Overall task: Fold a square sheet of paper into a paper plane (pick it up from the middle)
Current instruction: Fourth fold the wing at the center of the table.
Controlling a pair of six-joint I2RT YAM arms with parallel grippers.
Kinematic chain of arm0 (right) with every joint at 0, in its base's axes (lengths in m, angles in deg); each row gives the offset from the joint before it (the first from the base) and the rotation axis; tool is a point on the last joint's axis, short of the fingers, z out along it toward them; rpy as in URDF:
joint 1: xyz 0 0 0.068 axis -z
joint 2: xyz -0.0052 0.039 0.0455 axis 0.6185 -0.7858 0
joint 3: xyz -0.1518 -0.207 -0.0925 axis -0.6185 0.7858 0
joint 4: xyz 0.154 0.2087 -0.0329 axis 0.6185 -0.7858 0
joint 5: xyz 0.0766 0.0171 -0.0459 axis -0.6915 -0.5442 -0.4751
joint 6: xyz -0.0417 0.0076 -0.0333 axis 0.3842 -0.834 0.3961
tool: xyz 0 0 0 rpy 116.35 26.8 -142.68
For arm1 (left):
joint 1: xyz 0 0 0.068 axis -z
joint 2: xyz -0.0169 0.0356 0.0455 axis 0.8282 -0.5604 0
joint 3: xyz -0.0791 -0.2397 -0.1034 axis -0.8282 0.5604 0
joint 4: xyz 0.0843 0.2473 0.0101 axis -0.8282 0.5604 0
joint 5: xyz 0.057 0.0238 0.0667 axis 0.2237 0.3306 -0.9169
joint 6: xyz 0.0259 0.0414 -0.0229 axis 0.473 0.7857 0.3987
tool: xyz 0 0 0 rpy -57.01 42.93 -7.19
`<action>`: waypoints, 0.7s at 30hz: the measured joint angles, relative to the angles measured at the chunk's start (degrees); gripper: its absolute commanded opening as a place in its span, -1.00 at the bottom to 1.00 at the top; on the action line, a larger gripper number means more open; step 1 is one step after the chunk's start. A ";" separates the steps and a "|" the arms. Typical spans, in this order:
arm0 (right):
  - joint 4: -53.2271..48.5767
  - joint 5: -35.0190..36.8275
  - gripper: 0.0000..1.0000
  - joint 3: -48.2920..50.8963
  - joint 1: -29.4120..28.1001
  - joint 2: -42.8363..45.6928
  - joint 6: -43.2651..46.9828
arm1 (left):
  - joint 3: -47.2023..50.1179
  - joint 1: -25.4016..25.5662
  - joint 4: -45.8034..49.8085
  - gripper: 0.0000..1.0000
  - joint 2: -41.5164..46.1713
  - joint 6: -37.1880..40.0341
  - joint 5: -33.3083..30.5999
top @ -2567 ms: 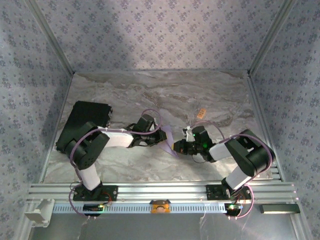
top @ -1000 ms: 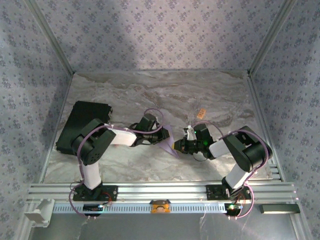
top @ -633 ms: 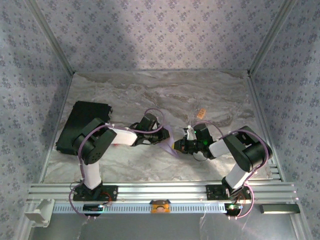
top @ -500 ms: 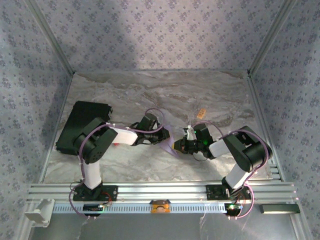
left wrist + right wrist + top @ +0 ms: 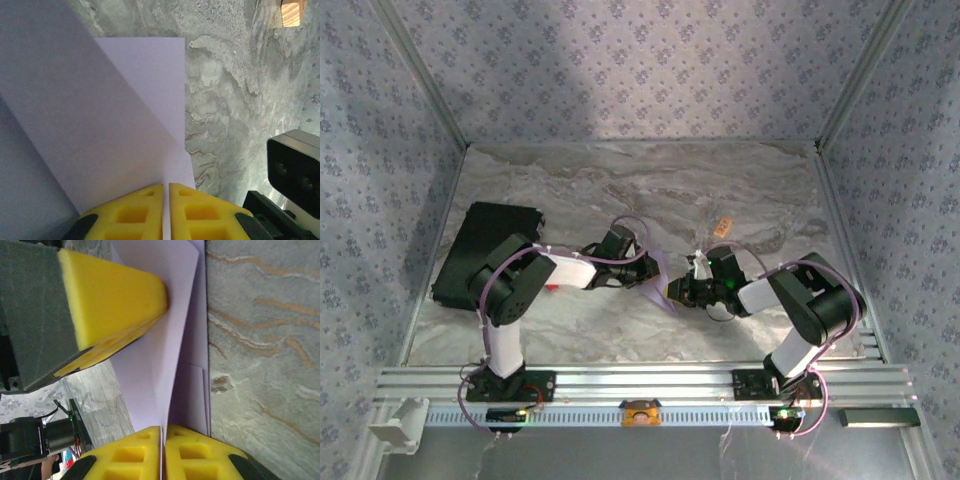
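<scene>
Well, from above, both arms reach inward over the middle of the desk (image 5: 620, 180). The paper (image 5: 658, 285) shows between their tips as a thin lavender sliver, too small there to tell how it is held.

The left wrist view makes it plain. The left jaws are closed on top of the sheet, with the yellow pads (image 5: 130, 217) pressing on it. A diagonal fold lays one layer over another. That view also catches a tan block (image 5: 292, 11) on the desk, well apart from the paper, and the other arm's black camera housing (image 5: 295, 160) to the right.

The right wrist view shows the right jaws pinching an edge of the paper, which runs between their tips. The left arm's yellow pad (image 5: 110, 305) sits against the sheet farther along. Whether the paper touches the desk I cannot tell.

The desk is grey and marbled. A black pad (image 5: 485, 250) lies at its left side, partly under the left arm. Patterned wallpaper (image 5: 640, 70) covers the walls, and an aluminium rail (image 5: 640, 382) along the near edge carries both bases.
</scene>
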 measured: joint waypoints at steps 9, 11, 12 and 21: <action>-8.24 1.90 -0.70 -0.28 -0.26 4.48 2.16 | -0.02 -0.15 -0.04 -0.78 -0.13 0.00 0.33; -9.60 2.05 -0.69 -0.13 -0.37 5.20 2.69 | -0.11 -0.17 -0.02 -0.78 -0.15 0.00 0.46; -9.94 2.21 -0.69 -0.11 -0.37 5.33 2.84 | -0.15 -0.15 -0.02 -0.78 -0.20 0.00 0.48; -10.19 2.36 -0.76 -0.07 -0.48 4.92 4.57 | -0.17 -0.15 -0.02 -0.78 -0.24 -0.02 0.50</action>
